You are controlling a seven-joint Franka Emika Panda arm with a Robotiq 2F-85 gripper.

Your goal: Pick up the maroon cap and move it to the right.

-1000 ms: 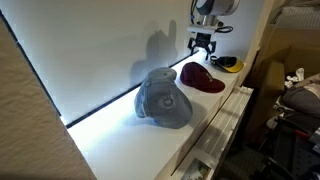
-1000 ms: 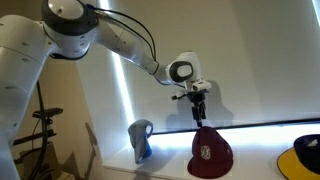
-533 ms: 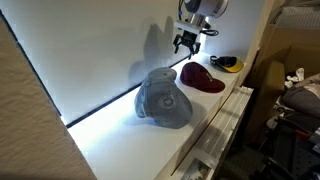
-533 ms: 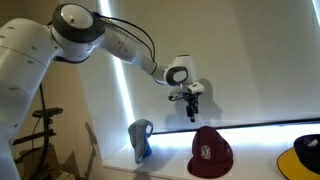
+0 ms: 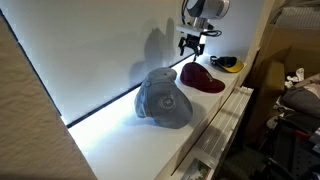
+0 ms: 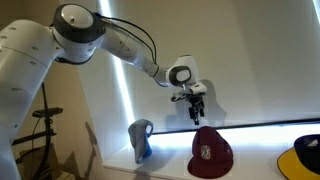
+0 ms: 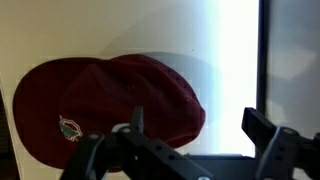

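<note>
Robot fingers (image 7: 257, 124) spread open, holding nothing, hover just above the maroon cap (image 5: 203, 78) – it rests on the white surface (image 5: 120, 140) (right of a grey cap (image 5: 164, 98)), beside the wall

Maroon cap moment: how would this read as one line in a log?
gripper: open, above cap, no contact | dark red fabric baseball cap: resting on white ledge, not lifted

Bears a grey cap (image 5: 163, 98) and the maroon cap (image 5: 203, 78) side by side on the white bench (image 5: 150, 137). Holds a yellow-black item (image 5: 228, 64) beyond them.
</note>
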